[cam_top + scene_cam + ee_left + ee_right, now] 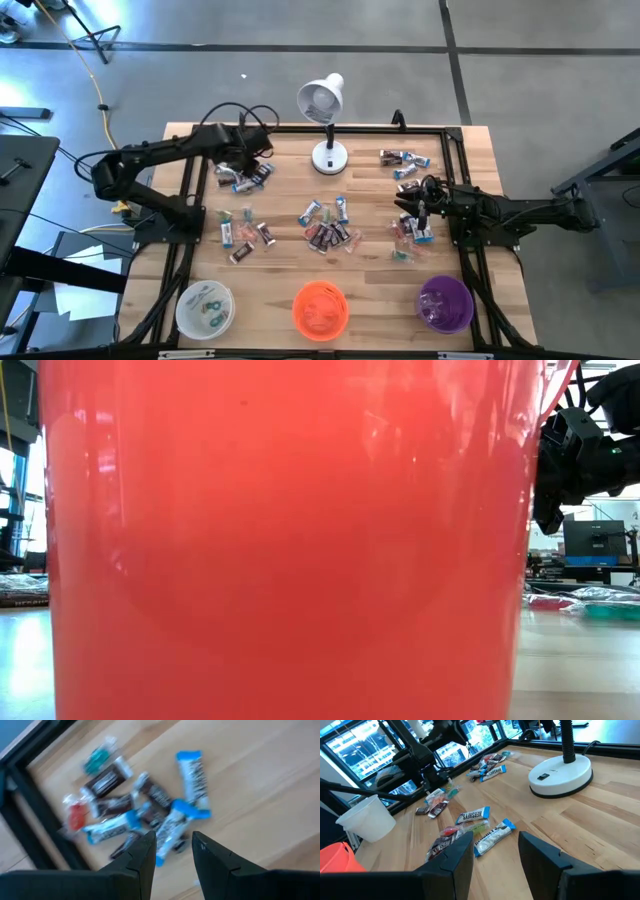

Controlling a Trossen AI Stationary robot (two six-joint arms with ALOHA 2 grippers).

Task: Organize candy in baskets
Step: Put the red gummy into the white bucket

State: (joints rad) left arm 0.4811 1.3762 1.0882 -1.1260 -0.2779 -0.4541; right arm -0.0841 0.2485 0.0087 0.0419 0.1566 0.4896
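So my left gripper (172, 851) is hovering right over a candy pile (243, 177) at the far left of the worktop (290, 200), jaws open, gripping nothing. My right gripper (495, 851) is low over the right side, jaws open and empty too. More candy is scattered mid-worktop. All 3 baskets line the near edge: white basket (204, 309), orange basket (320, 308), purple basket (445, 304).

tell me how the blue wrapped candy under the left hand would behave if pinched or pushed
The blue wrapped candy looks flat and thin, so it is probably light and should slide, not roll. Its glossy wrapper may slip between the open left hand. Touching neighbours would likely shift too.
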